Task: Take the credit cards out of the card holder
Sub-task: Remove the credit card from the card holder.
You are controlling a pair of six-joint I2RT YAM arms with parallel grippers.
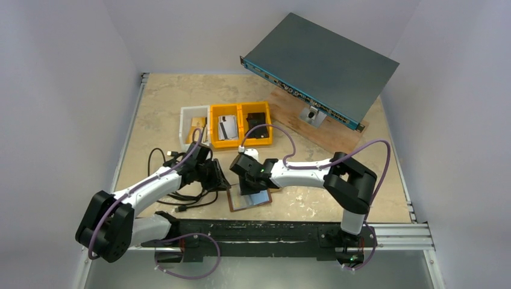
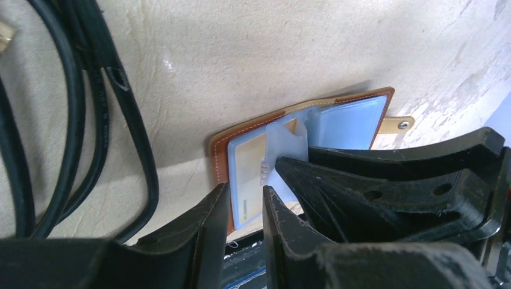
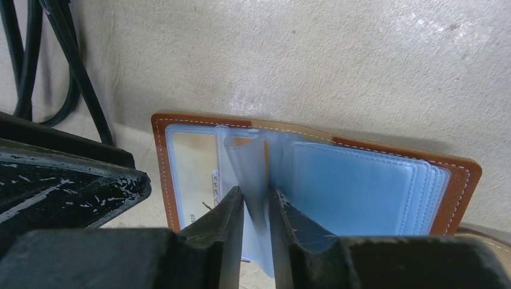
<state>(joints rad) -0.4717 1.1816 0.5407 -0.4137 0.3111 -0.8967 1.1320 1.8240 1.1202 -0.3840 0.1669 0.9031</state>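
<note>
Brown with pale stitching, the card holder (image 3: 158,162) lay open and flat on the beige table (image 1: 156,102), just ahead of the arm bases and between the two grippers. Its inside was lined with bluish clear pockets, and a tan card (image 3: 193,171) sat in the pocket against the left cover. The right gripper (image 3: 256,201) was still closing on one clear pocket leaf (image 3: 250,159), which stood upright from the spine between the fingers. Whether that leaf contained a card could not be determined. The other leaves (image 3: 355,186) lay stacked flat on the right cover. The left gripper (image 2: 244,205) sat low at the holder's left edge with its jaws narrowly apart. The corner of the brown cover and the tan card's pocket showed in the gap, but whether it gripped the holder or only rested on it could not be determined. A tan snap tab (image 2: 399,124) projected from the right cover. Black cables (image 1: 181,195) lay coiled beside the left arm. Farther back, a white bin (image 1: 184,126) held a loose tan card (image 1: 197,123) and touched a pair of yellow bins (image 1: 240,108). One yellow bin held striped cards (image 1: 226,127) and the other a chunky black object (image 1: 257,122). Behind them, a grey equipment case (image 1: 325,63) rested tilted on a wooden board (image 1: 289,114).
</note>
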